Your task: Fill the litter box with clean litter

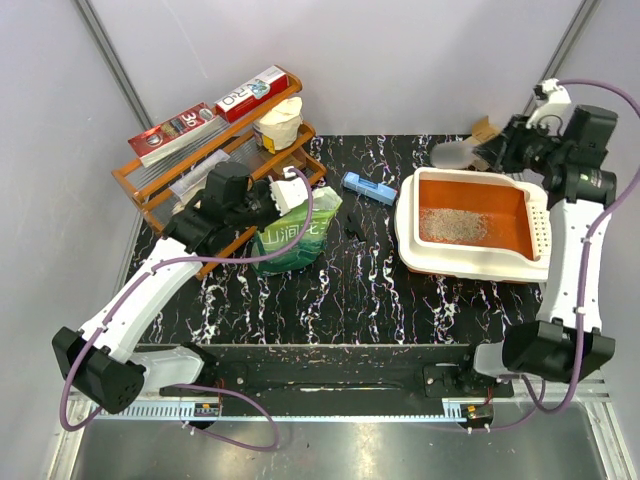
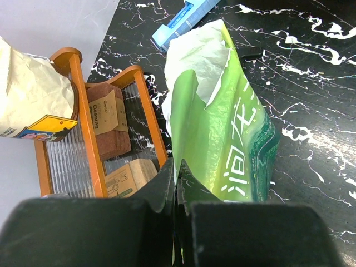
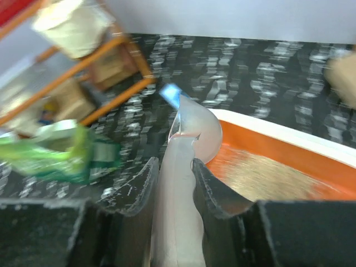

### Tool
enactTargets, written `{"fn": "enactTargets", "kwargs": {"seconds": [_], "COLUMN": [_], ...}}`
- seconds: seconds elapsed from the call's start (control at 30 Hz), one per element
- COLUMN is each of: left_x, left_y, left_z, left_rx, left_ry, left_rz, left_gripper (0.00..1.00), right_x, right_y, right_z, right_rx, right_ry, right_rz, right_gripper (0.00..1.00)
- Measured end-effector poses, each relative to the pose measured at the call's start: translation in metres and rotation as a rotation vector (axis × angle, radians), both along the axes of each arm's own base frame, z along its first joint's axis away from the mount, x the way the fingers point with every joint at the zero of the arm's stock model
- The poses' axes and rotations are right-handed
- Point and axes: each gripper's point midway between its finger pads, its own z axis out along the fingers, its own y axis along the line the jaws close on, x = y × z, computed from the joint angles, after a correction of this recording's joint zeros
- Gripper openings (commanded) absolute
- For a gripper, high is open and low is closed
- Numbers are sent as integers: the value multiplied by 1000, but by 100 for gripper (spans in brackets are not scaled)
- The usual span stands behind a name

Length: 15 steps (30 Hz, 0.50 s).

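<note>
The right end effector (image 3: 175, 167) is pinching the handle of a pale translucent scoop (image 3: 196, 132), one black finger pressed against each side. In this blurred wrist view the scoop's bowl sits at the frame's centre, just over the white rim of the litter box (image 3: 278, 132), which runs off to the lower right. The clean litter (image 3: 261, 178) lies on the orange floor right of the fingers. The top view places that end effector (image 1: 497, 152) in the upper right, beyond the far edge of the litter box (image 1: 470, 262). There the scoop (image 1: 455, 152) reaches left above the box's upper left corner, and the litter (image 1: 452, 225) covers only a small patch. The left end effector (image 2: 175, 181) is pressed together on the torn edge of a green pouch (image 2: 222, 128). Its wrist view shows that grip, beside the orange rack (image 2: 142, 105). From above, the pouch (image 1: 295, 240) stands left of centre on the black bench (image 1: 350, 290), well apart from the box.
</note>
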Motion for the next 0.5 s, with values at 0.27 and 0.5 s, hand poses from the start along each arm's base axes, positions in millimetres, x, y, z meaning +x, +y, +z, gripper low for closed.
{"fn": "enactTargets", "kwargs": {"seconds": [0.27, 0.5], "left_x": [1, -1], "left_y": [1, 4], "left_z": [1, 3], "left_rx": [1, 2], "left_ry": [-2, -8], "left_rz": [14, 22], "left_gripper": [0, 0], "right_x": [-10, -26], "right_y": [155, 225], "right_z": [1, -12], "right_rx": [230, 280], "right_ry": [98, 190], "right_rz": [532, 747], "right_gripper": [0, 0]}}
